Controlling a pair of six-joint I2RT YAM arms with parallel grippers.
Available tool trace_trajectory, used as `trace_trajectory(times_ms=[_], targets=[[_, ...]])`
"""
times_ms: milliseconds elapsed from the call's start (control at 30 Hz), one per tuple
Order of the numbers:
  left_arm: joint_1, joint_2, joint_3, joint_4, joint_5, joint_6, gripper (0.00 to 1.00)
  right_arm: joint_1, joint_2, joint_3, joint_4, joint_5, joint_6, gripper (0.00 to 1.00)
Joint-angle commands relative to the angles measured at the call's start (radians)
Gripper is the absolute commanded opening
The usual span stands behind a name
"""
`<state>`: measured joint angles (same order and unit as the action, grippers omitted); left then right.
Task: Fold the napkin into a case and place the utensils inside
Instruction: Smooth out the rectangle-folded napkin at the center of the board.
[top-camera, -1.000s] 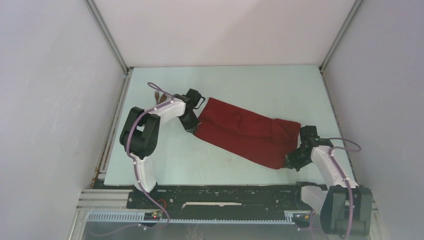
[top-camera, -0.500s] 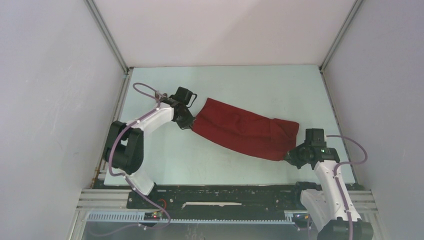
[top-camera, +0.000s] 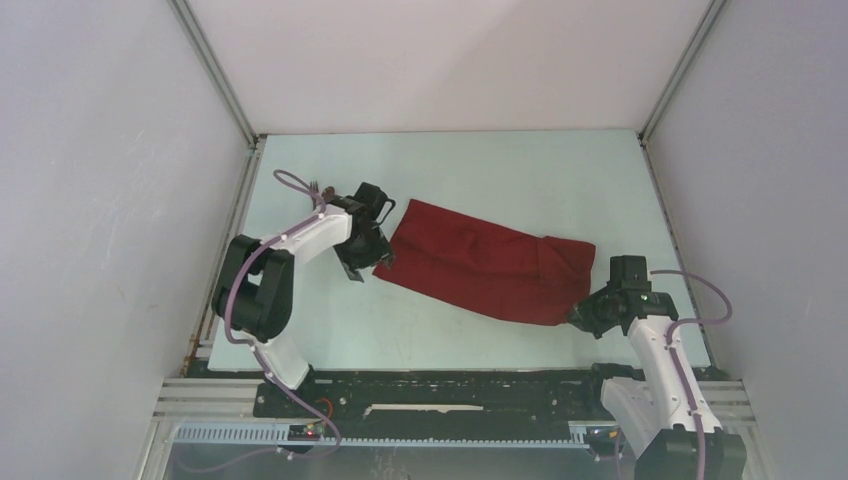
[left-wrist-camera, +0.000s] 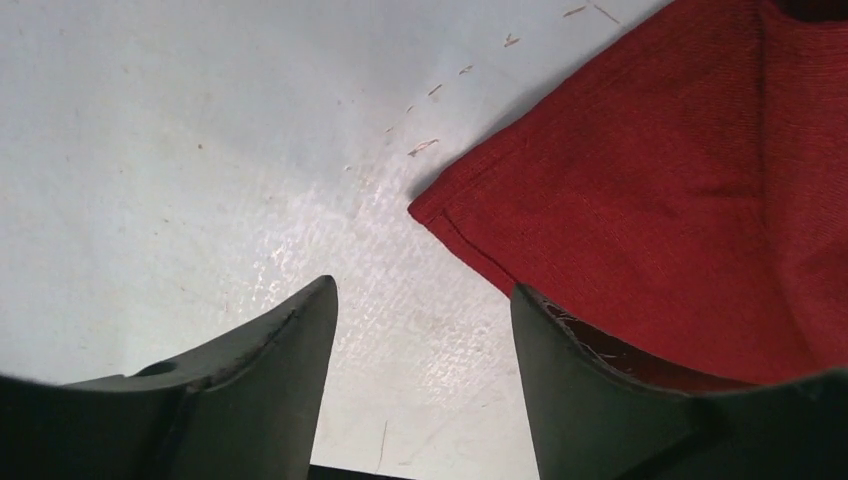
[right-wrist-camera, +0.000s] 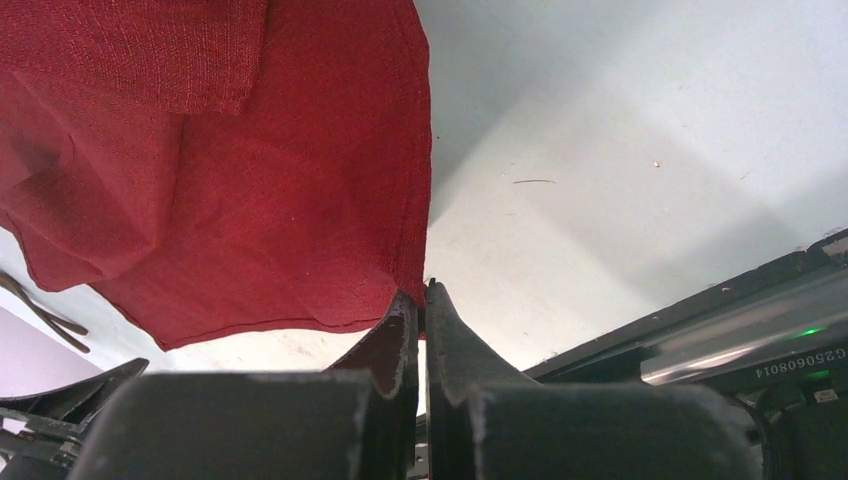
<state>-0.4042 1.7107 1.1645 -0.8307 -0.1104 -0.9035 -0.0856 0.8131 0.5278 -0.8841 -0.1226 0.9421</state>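
The white-and-black left arm (top-camera: 300, 235) rises from its near-left base, bends at the elbow and reaches far and rightward. Its black two-finger left gripper (top-camera: 366, 266) tips downward with the jaws spread apart. The matching right arm (top-camera: 665, 350) leans leftward from the near-right base. Its right gripper (top-camera: 577, 318) is low, fingers pressed together on a corner of the dark red cloth napkin (top-camera: 480, 262).

Napkin (top-camera: 478, 262): dark red plain cloth, folded to 1 long band. It lies slantwise on the table, the left end toward the far-left corner and the right end toward the near-right corner.
Left end: the hemmed corner rests flat and free on the table.
Right end: rumpled, layers overlapping, with the near corner pinched between the closed fingers of the right gripper (right-wrist-camera: 420, 292).
Utensils (right-wrist-camera: 40, 312): thin, dark brown, partly seen past the napkin toward the table's left edge. Fork and spoon cannot be told apart.
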Motion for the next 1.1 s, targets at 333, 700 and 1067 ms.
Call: trace_trajectory(times_ms=[333, 700, 1067], targets=[[-0.01, 0.213, 0.114, -0.005, -0.037, 0.027, 0.68, -0.021, 0.034, 0.011, 0.027, -0.021, -0.046, 0.0], [0.054, 0.151, 0.004, 0.208, 0.03, 0.041, 0.01, -0.025, 0.021, 0.011, 0.036, -0.037, -0.048, 0.0], [0.051, -0.256, 0.204, 0.202, 0.183, 0.144, 0.0, -0.065, -0.183, 0.23, 0.205, -0.249, -0.256, 0.0]])
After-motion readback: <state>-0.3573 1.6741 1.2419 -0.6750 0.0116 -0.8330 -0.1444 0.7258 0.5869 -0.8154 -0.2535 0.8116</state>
